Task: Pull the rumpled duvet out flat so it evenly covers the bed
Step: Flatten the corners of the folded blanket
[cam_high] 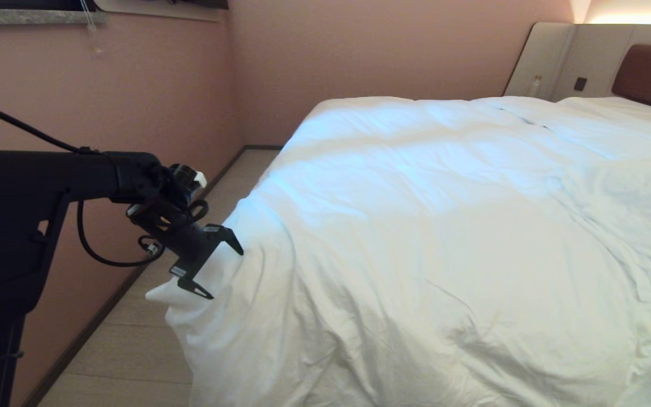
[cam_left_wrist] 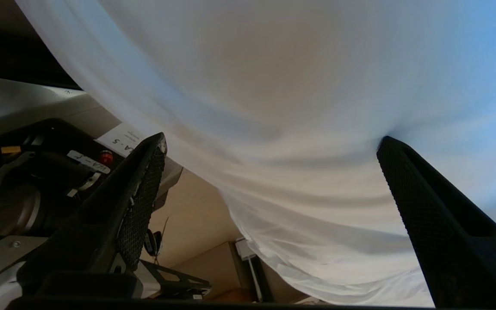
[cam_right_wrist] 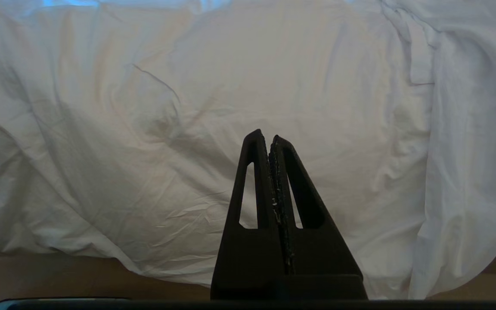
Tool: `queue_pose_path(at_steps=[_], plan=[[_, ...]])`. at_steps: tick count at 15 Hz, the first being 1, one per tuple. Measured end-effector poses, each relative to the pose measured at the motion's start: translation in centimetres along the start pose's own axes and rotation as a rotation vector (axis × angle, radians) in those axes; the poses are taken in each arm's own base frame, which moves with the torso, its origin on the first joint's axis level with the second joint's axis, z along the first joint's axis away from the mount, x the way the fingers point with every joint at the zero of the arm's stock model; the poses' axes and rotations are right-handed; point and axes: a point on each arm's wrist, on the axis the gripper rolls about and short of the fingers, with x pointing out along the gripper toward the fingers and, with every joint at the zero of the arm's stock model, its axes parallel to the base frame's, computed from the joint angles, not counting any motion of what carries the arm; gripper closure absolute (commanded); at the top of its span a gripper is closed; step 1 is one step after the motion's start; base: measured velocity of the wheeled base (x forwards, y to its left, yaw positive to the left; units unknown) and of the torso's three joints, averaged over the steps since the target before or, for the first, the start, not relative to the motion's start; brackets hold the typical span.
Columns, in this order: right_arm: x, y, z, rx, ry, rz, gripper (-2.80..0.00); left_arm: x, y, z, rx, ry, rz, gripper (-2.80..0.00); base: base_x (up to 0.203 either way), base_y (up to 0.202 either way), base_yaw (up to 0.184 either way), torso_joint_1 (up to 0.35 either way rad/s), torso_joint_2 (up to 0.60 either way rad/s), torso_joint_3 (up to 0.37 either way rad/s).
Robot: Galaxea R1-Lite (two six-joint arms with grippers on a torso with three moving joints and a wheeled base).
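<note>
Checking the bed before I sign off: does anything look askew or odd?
Yes. The puffy white duvet hangs crooked: its near-left corner juts out past the bed's edge over the floor, by the open left hand. A bunched fold ridges its right side.

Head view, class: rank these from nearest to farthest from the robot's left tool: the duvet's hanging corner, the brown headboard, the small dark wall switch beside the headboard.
1. The duvet's hanging corner, right by the open left tool, at the bed's near left end.
2. The wall switch, far upper right on the beige panel.
3. The brown headboard, farther right, at the frame's edge.
</note>
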Motion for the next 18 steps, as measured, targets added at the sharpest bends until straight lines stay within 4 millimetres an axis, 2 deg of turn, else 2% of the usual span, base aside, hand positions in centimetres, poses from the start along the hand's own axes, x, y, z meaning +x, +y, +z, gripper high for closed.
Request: queue_pose_path(at_steps=[4, 18], plan=[[0.0, 0.0, 0.0, 0.000, 0.000, 0.000, 0.00, 0.9, -0.6, -0.2, -0.008, -0.016, -0.023, -2.80, 0.000, 0.000, 0.000, 0.000, 0.00, 0.000], [0.0, 0.0, 0.0, 0.000, 0.001, -0.001, 0.00, 3.5, -0.9, -0.6, -0.006, -0.073, 0.023, -2.80, 0.000, 0.000, 0.000, 0.000, 0.00, 0.000]])
